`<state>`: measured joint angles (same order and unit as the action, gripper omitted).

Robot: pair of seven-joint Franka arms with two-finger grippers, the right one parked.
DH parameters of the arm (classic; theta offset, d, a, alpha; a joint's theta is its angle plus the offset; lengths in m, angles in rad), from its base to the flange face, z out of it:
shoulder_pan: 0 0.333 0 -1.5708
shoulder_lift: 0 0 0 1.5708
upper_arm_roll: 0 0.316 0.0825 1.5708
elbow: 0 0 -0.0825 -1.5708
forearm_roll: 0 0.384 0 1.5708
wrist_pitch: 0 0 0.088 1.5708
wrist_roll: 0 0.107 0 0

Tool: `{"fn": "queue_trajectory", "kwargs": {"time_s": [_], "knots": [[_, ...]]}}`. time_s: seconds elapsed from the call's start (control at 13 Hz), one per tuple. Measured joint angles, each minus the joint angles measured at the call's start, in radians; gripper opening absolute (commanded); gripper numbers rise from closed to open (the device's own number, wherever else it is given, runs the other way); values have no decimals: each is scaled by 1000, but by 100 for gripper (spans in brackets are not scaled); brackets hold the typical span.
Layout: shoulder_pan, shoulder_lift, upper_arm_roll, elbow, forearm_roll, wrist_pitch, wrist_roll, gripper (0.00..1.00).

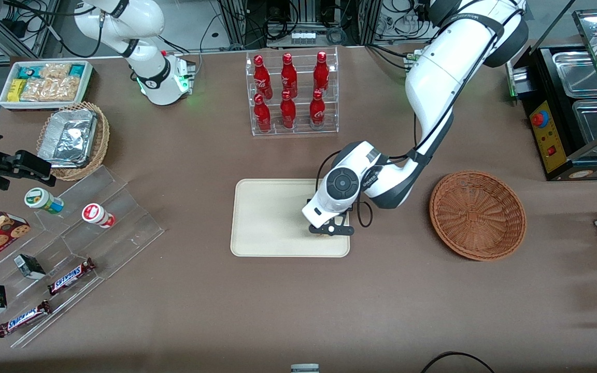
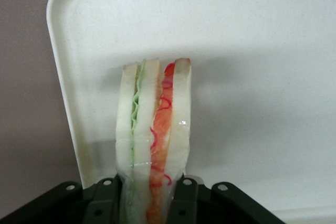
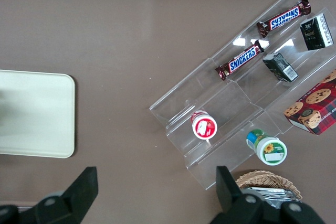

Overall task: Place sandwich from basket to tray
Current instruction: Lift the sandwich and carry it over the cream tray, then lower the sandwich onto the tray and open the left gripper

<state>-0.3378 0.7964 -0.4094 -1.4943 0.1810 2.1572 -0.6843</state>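
While my gripper (image 2: pixel 151 195) hangs over the tray (image 1: pixel 262 217), its fingers (image 2: pixel 182 198) clench the sandwich (image 2: pixel 153 140), whose long axis runs straight out from them above the tray's surface; I judge lowering comes next.

Chocolate bars (image 3: pixel 240 62) on the clear acrylic step stand (image 1: pixel 78 228): "SNICKERS" in blue letters on both brown wrappers, readable in the front and right wrist views.
Red bottles (image 1: pixel 288 92) in the clear rack: white script on the side, too small to read.
Small cups (image 3: pixel 268 148) on the stand: printed lids, no words legible.
Gripper (image 1: pixel 329 231): over the tray, bears no readable marking.
Sandwich, tray, basket: no text.
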Motion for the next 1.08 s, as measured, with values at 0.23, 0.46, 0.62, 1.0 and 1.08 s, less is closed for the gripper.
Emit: {"fn": "queue_trajectory", "kwargs": {"time_s": [0.23, 0.46, 0.62, 1.0, 1.08], "knots": [[0, 10, 4, 21, 16, 0, 0, 36], [-2, 22, 15, 22, 23, 0, -3, 51], [-2, 26, 25, 25, 23, 0, -3, 71], [-2, 23, 26, 62, 23, -2, -36, 100], [0, 16, 26, 80, 23, -9, -60, 100]]}}
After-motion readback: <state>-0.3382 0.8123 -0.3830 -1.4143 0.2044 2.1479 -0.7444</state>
